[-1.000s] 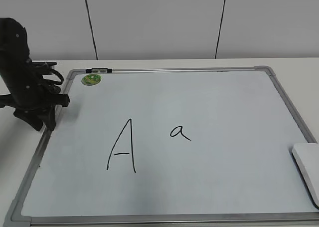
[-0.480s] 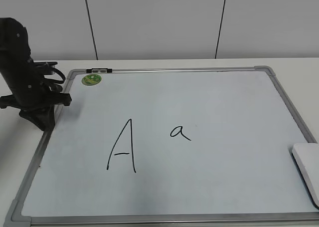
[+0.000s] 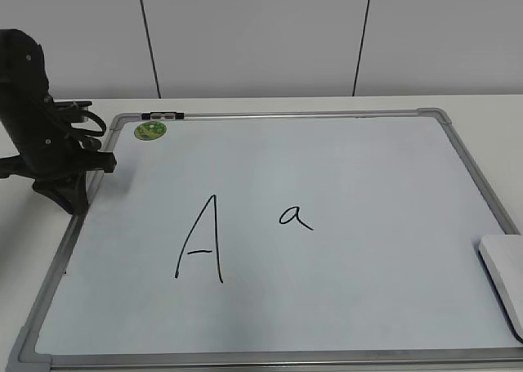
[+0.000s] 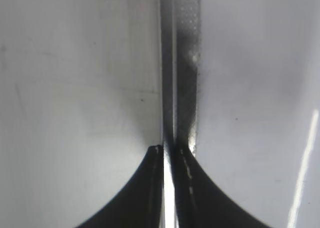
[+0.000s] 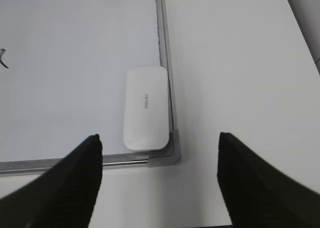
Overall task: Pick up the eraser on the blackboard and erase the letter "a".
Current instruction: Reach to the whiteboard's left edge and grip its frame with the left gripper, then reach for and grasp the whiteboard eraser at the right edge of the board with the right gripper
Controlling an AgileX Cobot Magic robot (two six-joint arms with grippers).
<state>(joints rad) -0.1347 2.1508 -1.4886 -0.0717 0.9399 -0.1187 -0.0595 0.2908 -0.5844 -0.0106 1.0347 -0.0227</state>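
Risk: I'm hovering the wide-open right claw [image 5: 159, 163] over the eraser [image 5: 146, 108] by the board's [image 3: 343, 168] near-right corner; frame could block a finger. Left claw [image 4: 169, 150] closed.

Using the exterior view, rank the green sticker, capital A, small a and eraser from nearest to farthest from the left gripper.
1. Round green sticker, top-left corner.
2. Tall black handwritten capital A, left of centre.
3. Small black handwritten lowercase a, centre.
4. White rounded plastic eraser, far right edge.

The eraser [image 5: 146, 108] lies flat in the blackboard's [image 5: 75, 62] corner, against its frame. The right gripper [image 5: 160, 163] hovers above, fingers spread wide. A dark mark at the left edge is possibly writing.
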